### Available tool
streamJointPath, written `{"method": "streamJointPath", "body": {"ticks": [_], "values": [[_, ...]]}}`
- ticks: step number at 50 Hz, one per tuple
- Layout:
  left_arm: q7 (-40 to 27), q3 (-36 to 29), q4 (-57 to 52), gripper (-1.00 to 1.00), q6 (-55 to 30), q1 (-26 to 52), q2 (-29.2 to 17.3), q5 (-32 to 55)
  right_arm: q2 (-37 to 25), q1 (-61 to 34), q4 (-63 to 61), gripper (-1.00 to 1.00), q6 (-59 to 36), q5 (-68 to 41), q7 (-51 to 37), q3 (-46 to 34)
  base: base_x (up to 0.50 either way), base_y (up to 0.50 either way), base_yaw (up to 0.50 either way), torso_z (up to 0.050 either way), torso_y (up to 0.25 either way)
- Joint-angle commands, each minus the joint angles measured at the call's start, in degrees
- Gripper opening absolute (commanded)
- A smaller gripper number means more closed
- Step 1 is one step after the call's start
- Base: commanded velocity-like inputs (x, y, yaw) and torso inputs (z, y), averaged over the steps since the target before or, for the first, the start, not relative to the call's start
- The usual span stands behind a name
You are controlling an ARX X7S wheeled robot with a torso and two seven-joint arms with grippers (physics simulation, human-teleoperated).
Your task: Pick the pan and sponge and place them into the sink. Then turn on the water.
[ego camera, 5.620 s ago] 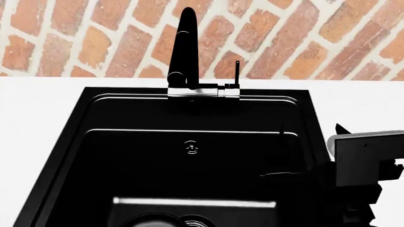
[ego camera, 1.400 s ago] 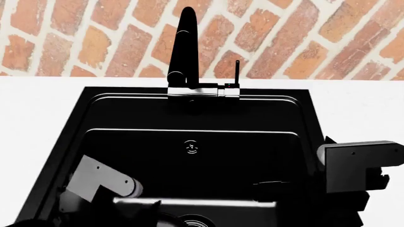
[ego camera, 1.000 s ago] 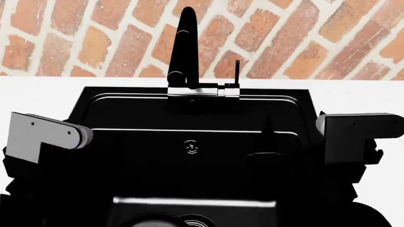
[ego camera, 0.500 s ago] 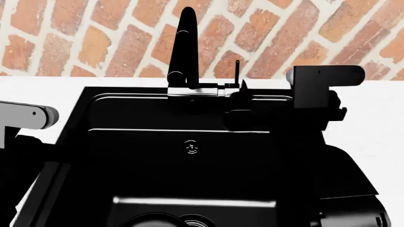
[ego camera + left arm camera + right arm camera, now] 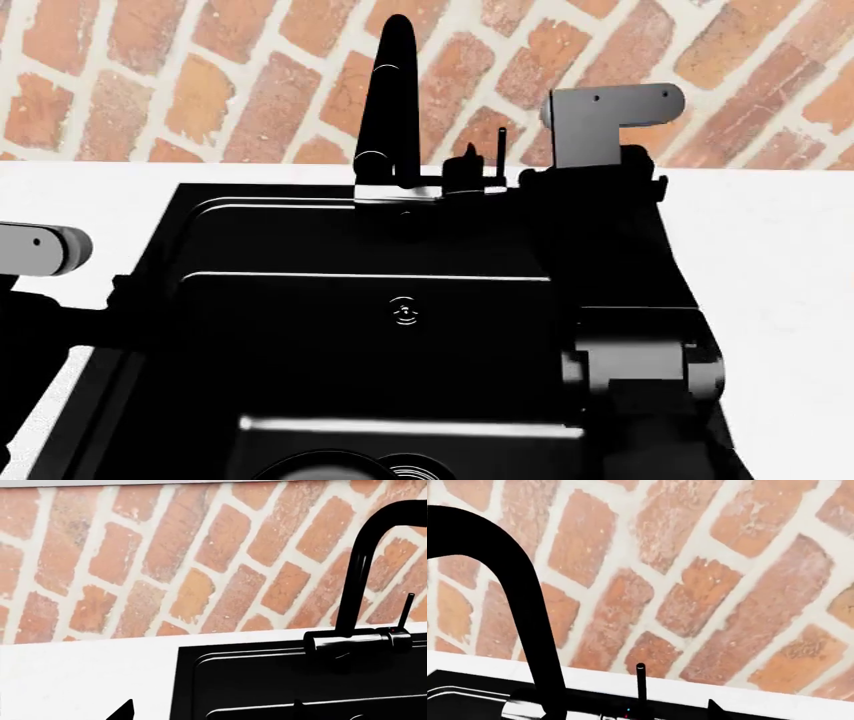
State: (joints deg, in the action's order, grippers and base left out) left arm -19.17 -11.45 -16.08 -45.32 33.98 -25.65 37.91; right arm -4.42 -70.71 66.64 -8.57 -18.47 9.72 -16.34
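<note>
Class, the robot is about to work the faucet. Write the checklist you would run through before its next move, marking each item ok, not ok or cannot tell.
1. Right hand is at the faucet lever: ok, one fingertip shows just beside it.
2. Lever sits between the right hand's fingers: cannot tell, black on black.
3. Pan and sponge are in the sink: cannot tell; only the pan's rim and the drain strainer show in the dark basin.
4. Water is running from the faucet: not ok, no stream is visible.
5. Left arm is clear of the faucet: ok, it is at the sink's left edge.

A white counter [image 5: 774,260] carries the black sink [image 5: 267,240] and faucet [image 5: 390,100].
</note>
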Motion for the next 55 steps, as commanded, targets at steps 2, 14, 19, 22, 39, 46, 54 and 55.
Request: {"method": "streamJointPath", "body": {"ticks": [2, 14, 19, 22, 39, 46, 54, 55], "values": [[-0.7, 1.1, -1.4, 1.0, -0.5, -0.8, -0.6, 1.1, 2.8, -3.2, 8.3, 1.0, 3.2, 9.1, 0.9, 2.9, 0.0, 0.0, 0.0, 0.0, 0.0], [-1.3, 0.8, -1.9, 1.0, -1.3, -0.2, -0.8, 1.2, 3.8, -3.5, 8.3, 1.0, 1.8, 13.2, 0.5, 9.9, 0.0, 0.0, 0.0, 0.0, 0.0], [-1.8, 1.2, -2.2, 1.0, -1.8, 0.4, -1.1, 1.4, 4.2, -3.5, 8.3, 1.0, 2.4, 13.8, 0.9, 12.6, 0.0, 0.0, 0.0, 0.0, 0.0], [-1.7, 0.5, -2.3, 1.0, -1.8, 0.8, -1.3, 0.9, 4.2, -3.5, 8.3, 1.0, 2.6, 14.0, 0.8, 13.5, 0.0, 0.0, 0.0, 0.0, 0.0], [-0.9, 1.8, -7.4, 1.0, -2.3, 0.3, -4.1, 2.8, 3.9, -3.1, 8.3, 1.0, 4.2, 15.8, -1.0, 19.0, 0.0, 0.0, 0.0, 0.0, 0.0], [-3.1, 4.5, -10.5, 1.0, -5.2, 1.9, -5.9, 4.9, 3.8, -3.6, 8.3, 1.0, 4.4, 16.6, -0.7, 19.6, 0.0, 0.0, 0.0, 0.019, -0.097], [-3.5, 4.0, -11.2, 1.0, -6.0, 2.1, -6.2, 5.0, 4.1, -4.9, 8.3, 1.0, 4.2, 16.5, -0.3, 19.5, 0.0, 0.0, 0.0, 0.02, -0.13], [-3.6, 3.9, -11.2, 1.0, -6.1, 2.2, -6.1, 5.0, 4.1, -5.0, 8.3, 1.0, 4.2, 16.4, -0.3, 19.4, 0.0, 0.0, 0.0, 0.02, -0.137]]}}
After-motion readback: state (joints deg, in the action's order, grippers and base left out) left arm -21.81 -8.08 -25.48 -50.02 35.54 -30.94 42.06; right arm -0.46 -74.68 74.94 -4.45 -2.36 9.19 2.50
